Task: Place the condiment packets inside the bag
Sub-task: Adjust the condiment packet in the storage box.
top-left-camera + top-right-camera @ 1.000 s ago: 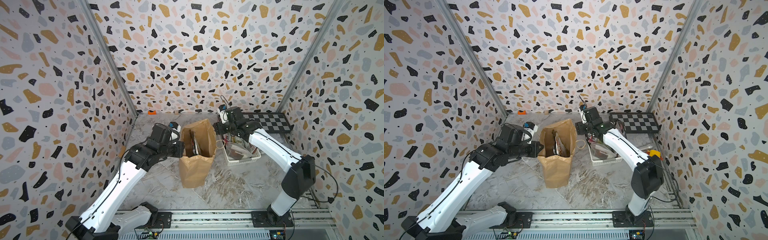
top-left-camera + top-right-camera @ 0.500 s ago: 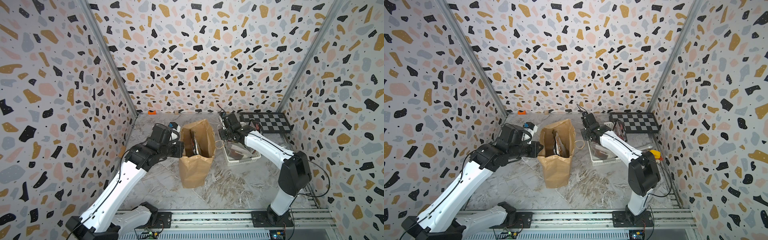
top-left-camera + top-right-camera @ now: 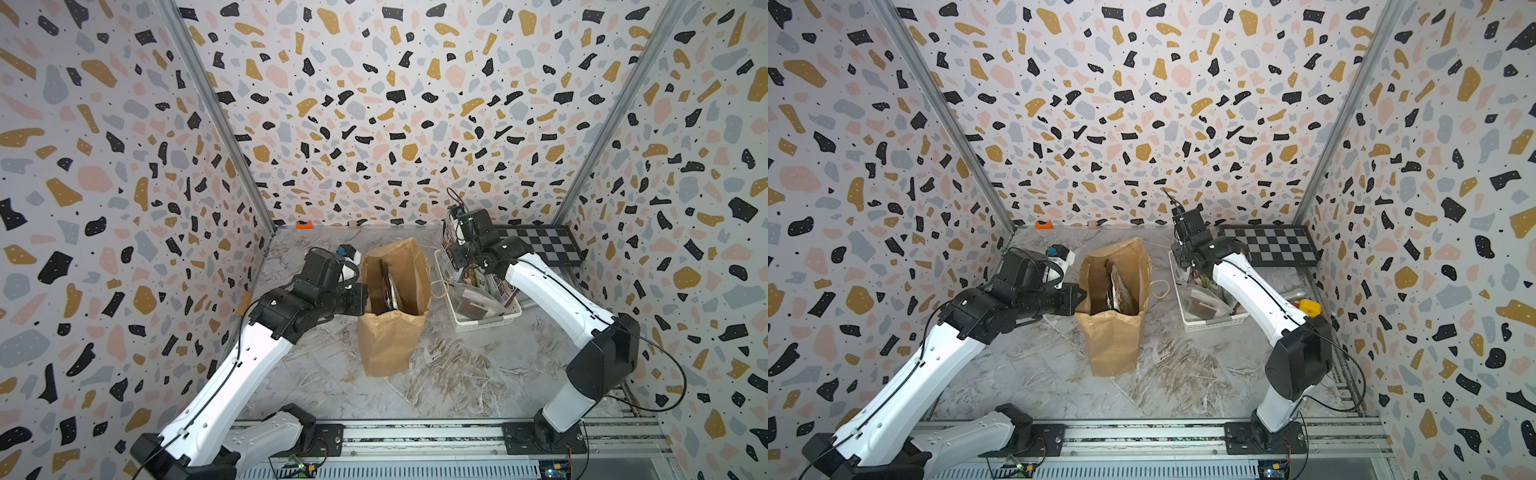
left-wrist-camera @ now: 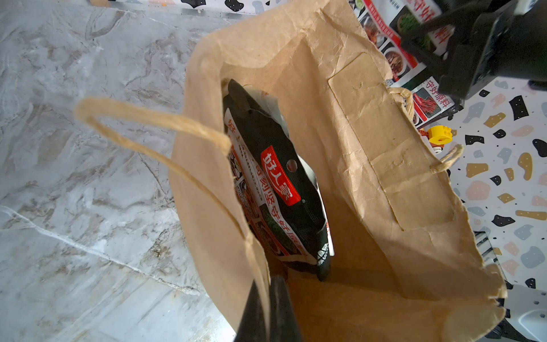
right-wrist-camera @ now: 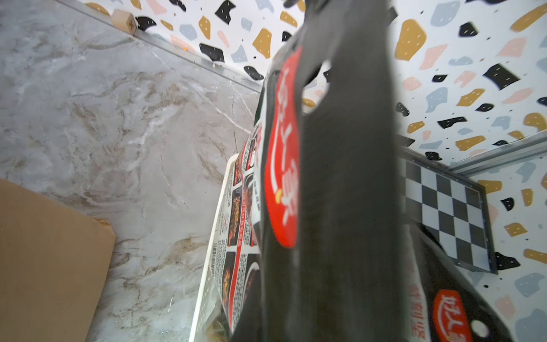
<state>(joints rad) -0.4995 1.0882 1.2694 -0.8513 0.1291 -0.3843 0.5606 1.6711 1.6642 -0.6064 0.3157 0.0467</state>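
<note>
The brown paper bag (image 3: pixel 390 328) (image 3: pixel 1113 332) stands upright and open in mid-table. My left gripper (image 3: pixel 365 297) (image 4: pixel 268 296) is shut on the bag's (image 4: pixel 384 177) left rim, one finger inside and one outside. A black-and-white condiment packet (image 4: pixel 281 189) with a red logo stands inside. My right gripper (image 3: pixel 453 249) (image 3: pixel 1183 251) is at the far end of the white basket (image 3: pixel 486 322), shut on a black packet (image 5: pixel 340 177) with a red logo that fills the right wrist view and hides the fingers. More packets, one of them clear (image 3: pixel 473 301), lie in the basket.
A checkerboard (image 3: pixel 536 247) lies at the back right behind the basket. A small orange item (image 3: pixel 304 225) and a wooden block (image 5: pixel 124 20) sit against the back wall. A yellow object (image 3: pixel 1308 307) lies right of the basket. The bag's twine handle (image 3: pixel 440 289) hangs toward the basket.
My right gripper, open above the basket's far-left corner a second ago, moved right along the far end and shut on a black packet. The left arm and bag have not moved.
</note>
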